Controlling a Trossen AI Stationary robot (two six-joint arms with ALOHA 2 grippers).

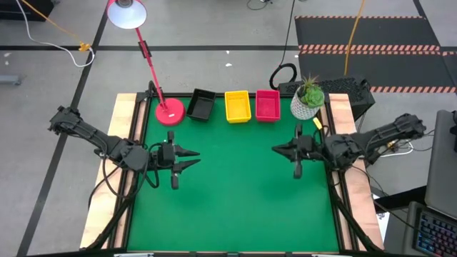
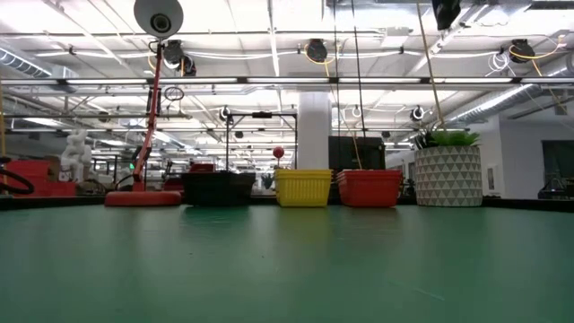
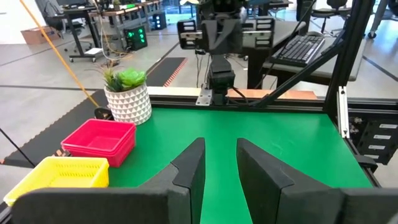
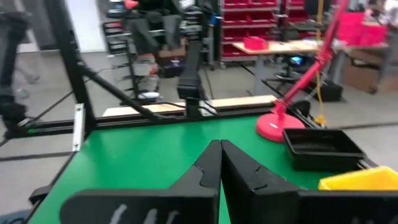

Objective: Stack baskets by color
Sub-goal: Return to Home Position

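Three baskets stand in a row on their bottoms at the far edge of the green table: a black basket (image 1: 201, 105), a yellow one (image 1: 237, 106) and a red-pink one (image 1: 268, 104). I cannot tell whether more baskets are nested inside them. My left gripper (image 1: 194, 158) hangs open over the table's left side, pointing level toward the right, with nothing between its fingers (image 3: 189, 165). My right gripper (image 1: 275, 149) is shut and holds nothing, over the right side, pointing left. Both are well short of the baskets.
A red lamp base (image 1: 170, 111) sits just left of the black basket, with its stem slanting up to the lamp head. A white patterned plant pot (image 1: 308, 100) stands right of the red-pink basket. The green mat (image 1: 235, 193) between the grippers and toward the near edge is bare.
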